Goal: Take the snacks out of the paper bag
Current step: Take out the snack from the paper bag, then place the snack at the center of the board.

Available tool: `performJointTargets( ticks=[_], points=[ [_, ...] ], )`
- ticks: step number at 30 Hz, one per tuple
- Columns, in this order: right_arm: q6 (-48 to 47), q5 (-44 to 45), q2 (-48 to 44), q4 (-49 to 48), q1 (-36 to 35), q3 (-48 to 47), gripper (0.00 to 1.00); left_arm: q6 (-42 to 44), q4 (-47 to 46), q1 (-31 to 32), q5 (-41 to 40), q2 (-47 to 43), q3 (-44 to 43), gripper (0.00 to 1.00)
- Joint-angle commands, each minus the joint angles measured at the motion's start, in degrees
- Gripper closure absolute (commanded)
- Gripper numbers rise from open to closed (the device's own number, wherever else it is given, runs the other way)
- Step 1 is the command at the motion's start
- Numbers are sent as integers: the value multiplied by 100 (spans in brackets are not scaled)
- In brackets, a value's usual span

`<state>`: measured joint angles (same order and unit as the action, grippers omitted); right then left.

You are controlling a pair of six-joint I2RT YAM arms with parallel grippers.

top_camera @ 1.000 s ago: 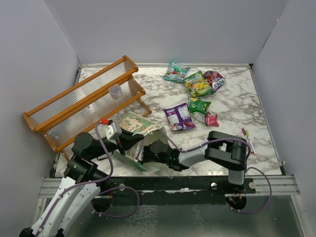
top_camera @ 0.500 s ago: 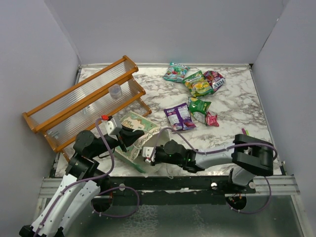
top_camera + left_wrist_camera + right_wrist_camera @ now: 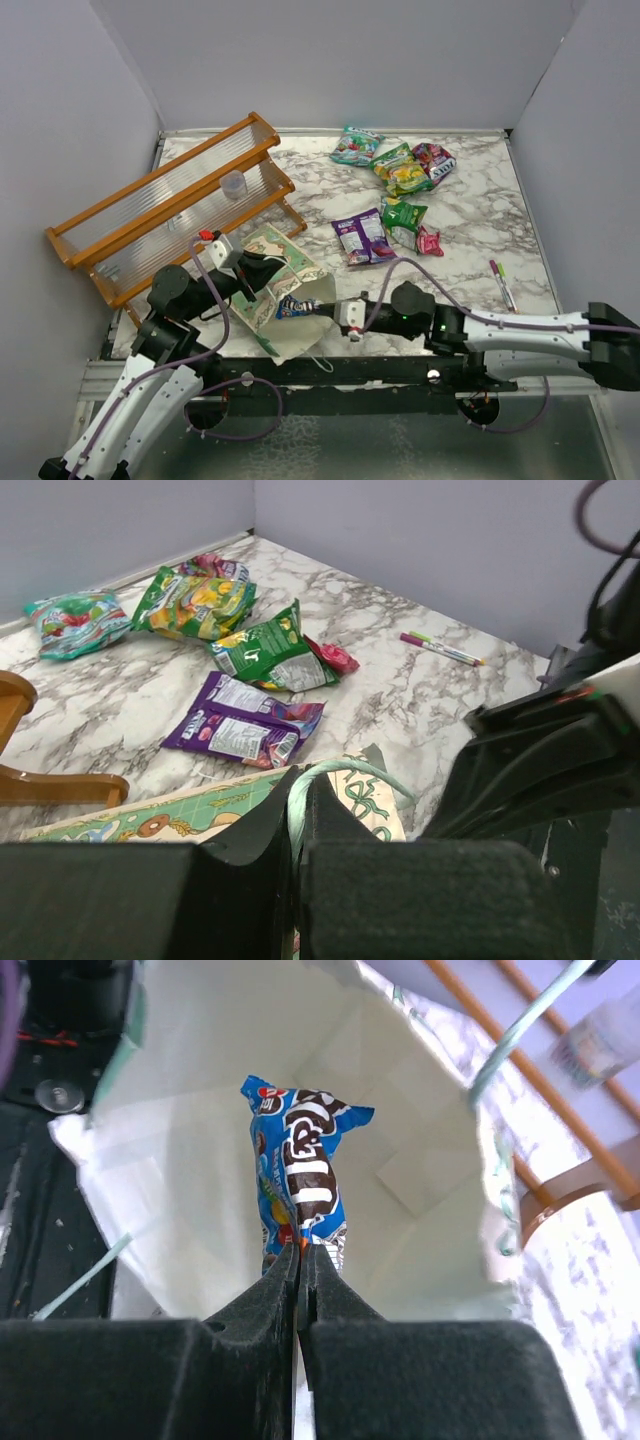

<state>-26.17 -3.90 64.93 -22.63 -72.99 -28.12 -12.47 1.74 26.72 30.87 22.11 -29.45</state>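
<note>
The mint-green paper bag (image 3: pixel 262 300) lies on its side at the near left, its cream mouth facing right. My left gripper (image 3: pixel 262 276) is shut on the bag's pale green cord handle and holds the mouth up. My right gripper (image 3: pixel 328 312) is shut on the end of a blue snack packet (image 3: pixel 296 307) at the bag's mouth. In the right wrist view, the packet (image 3: pixel 300 1175) hangs from my gripper (image 3: pixel 300 1252) in front of the cream inside (image 3: pixel 190 1110). Several snacks lie outside: purple (image 3: pixel 362 237), green (image 3: pixel 403 218), pink (image 3: pixel 429 243), yellow-green (image 3: pixel 402 168), red-purple (image 3: pixel 436 157) and teal (image 3: pixel 357 146).
An orange wooden rack (image 3: pixel 170 210) stands at the back left, with a small cup (image 3: pixel 232 184) on it. A pink-capped pen (image 3: pixel 502 283) lies at the right. The right arm stretches low along the table's near edge.
My right arm has drawn back to the right, pulling the blue packet from deep in the bag to its mouth. The left gripper has kept its hold and the bag mouth now gapes wider.
</note>
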Motion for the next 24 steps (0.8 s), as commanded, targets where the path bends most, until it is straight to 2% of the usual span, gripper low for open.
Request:
performJointTargets(
  ticks=[1, 4, 7, 10, 13, 15, 16, 18, 20, 22, 24],
  points=[
    [-672, -856, -1440, 729, 22, 147, 98, -157, -119, -9, -611, 127, -242, 100],
    [-933, -1503, -2204, 1045, 25, -116, 98, -197, -101, -9, -806, 260, -351, 100],
    [-1192, -1952, -2558, 1246, 28, -570, 98, -238, -135, -9, -940, 377, -392, 100],
    [-1371, -1955, -2750, 847, 25, -848, 98, -304, -146, -9, -1108, 486, -433, 100],
    [-897, -654, -2820, -1100, 24, -447, 98, -356, -126, -9, -1177, 584, -480, 100],
    [-675, 1025, -2588, -2506, 25, -94, 98, -383, -91, -9, -1181, 625, -504, 100],
    [-790, 1814, -2354, -2859, 24, -98, 98, -394, -79, -9, -1179, 643, -513, 100],
    [-1292, 3201, -1783, -3069, 61, -249, 98, -417, -74, -9, -1158, 649, -524, 100],
    [-1634, 4020, -1201, -3101, 227, -281, 98, -435, -62, -9, -1132, 665, -562, 100],
    [-1403, 4271, -758, -2999, 569, -164, 98, -434, -66, -9, -1077, 678, -601, 100],
    [-561, 4079, -536, -2512, 1098, -12, 98, -436, -93, -9, -1030, 692, -635, 100]
  ],
)
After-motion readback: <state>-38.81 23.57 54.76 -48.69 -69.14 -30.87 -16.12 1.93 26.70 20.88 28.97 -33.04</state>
